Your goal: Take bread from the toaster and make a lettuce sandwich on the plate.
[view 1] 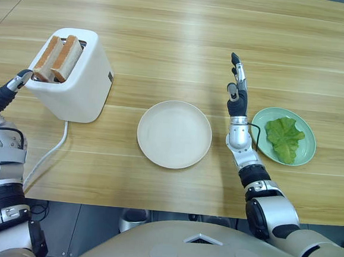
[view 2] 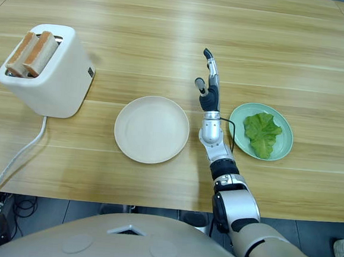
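Note:
A white toaster point(view 1: 74, 79) stands at the left of the wooden table with two slices of bread point(view 1: 58, 57) sticking up from its slots. The empty cream plate point(view 1: 174, 134) lies in the middle. A lettuce leaf point(view 1: 284, 138) rests on a small green plate point(view 1: 304, 154) at the right. My left hand point(view 1: 11, 86) is just left of the toaster, its fingertips near the toaster's top left edge, holding nothing. My right hand point(view 1: 237, 89) stands between the two plates with fingers stretched out flat and empty.
The toaster's white cord point(view 1: 50, 151) runs from its base toward the table's front edge. Bare wood stretches across the far half of the table point(view 1: 198, 23).

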### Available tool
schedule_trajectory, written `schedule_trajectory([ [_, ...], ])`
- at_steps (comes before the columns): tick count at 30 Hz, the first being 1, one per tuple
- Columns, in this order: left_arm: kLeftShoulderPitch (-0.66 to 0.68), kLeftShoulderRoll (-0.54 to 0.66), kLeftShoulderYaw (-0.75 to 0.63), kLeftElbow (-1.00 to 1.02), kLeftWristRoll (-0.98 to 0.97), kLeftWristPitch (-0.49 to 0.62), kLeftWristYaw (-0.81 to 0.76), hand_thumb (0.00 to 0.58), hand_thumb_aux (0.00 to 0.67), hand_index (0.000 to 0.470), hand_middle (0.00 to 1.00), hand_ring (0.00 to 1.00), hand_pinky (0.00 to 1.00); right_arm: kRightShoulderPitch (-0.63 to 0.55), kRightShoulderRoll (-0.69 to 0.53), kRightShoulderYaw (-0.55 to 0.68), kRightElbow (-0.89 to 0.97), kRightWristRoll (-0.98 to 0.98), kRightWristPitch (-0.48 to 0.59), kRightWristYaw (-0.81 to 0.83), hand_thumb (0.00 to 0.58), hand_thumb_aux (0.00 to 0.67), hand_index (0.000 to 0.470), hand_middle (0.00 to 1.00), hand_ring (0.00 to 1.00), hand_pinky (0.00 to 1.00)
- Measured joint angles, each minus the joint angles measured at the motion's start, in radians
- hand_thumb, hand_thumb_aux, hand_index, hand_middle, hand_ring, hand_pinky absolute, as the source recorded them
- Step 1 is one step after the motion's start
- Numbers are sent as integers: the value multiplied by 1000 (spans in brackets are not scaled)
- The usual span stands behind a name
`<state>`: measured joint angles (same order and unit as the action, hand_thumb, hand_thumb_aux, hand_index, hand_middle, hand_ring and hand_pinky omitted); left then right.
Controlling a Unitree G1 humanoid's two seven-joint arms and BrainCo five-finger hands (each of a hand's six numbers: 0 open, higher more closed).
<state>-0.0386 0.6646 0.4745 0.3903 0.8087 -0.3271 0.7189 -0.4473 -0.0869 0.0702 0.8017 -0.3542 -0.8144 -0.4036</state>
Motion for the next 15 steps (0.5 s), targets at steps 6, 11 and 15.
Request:
schedule_trajectory([
  [6, -83, 53, -122, 198, -34, 11, 16, 0, 0, 0, 0, 0, 0, -10, -3, 1, 12, -3, -1, -5, 0, 0, 0, 0, 0, 0],
  [11, -130, 74, -204, 286, -72, 7, 13, 0, 0, 0, 0, 0, 0, -10, -5, 4, 14, -7, -1, -11, 0, 0, 0, 0, 0, 0],
  [15, -155, 82, -241, 293, -107, -1, 5, 0, 0, 0, 0, 0, 0, -10, -6, 11, 22, -11, -1, -15, 0, 0, 0, 0, 0, 0],
])
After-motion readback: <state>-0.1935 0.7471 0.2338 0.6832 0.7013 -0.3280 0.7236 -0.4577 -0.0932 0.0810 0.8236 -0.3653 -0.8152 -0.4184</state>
